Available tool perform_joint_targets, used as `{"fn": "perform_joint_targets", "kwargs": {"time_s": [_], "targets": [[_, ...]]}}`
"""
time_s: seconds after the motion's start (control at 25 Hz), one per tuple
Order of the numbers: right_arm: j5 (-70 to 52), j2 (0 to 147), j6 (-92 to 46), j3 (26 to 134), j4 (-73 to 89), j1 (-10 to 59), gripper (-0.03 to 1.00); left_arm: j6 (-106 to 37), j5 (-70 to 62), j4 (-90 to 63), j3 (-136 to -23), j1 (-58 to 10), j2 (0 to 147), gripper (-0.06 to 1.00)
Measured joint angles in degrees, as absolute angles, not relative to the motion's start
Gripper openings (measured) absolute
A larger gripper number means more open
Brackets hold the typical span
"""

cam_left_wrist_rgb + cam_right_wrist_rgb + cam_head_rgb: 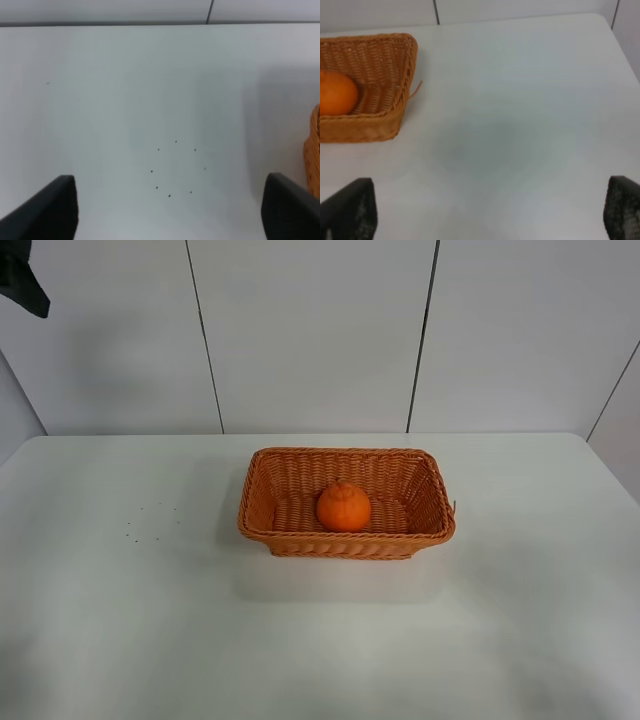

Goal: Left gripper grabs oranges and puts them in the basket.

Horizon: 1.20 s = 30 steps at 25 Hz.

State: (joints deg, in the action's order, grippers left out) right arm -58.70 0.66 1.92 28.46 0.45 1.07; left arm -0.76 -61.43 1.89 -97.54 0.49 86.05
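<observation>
The orange [343, 506] lies inside the wicker basket [258, 508] at the middle of the white table. It also shows in the right wrist view [336, 94], in the basket [385, 60]. My left gripper [170, 210] is open and empty above bare table, with the basket's edge [313, 150] off to one side. My right gripper [490, 212] is open and empty over bare table beside the basket. Only the tip of my left gripper shows in the exterior high view.
A ring of small dark specks [175, 170] marks the table under the left gripper, also visible in the high view [150, 520]. The dark tip of my left gripper hangs at the top left corner. White wall panels stand behind the table.
</observation>
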Motion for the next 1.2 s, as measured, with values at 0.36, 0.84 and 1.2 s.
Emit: {"fn": "perform_joint_targets", "kwargs": {"time_s": [0.36,0.84,1.2], "targets": [[-58.70,0.66,1.92,28.46,0.45,1.07,0.69,-0.71,-59.80,2.99,-86.01,0.49,70.95,0.85],[-58.70,0.66,1.92,28.46,0.45,1.07,0.69,0.50,-53.74,3.09,-61.91,0.49,44.99,0.85],[-58.70,0.66,1.92,28.46,0.45,1.07,0.69,1.43,-52.80,3.09,-48.00,0.49,27.77,0.85]]}}
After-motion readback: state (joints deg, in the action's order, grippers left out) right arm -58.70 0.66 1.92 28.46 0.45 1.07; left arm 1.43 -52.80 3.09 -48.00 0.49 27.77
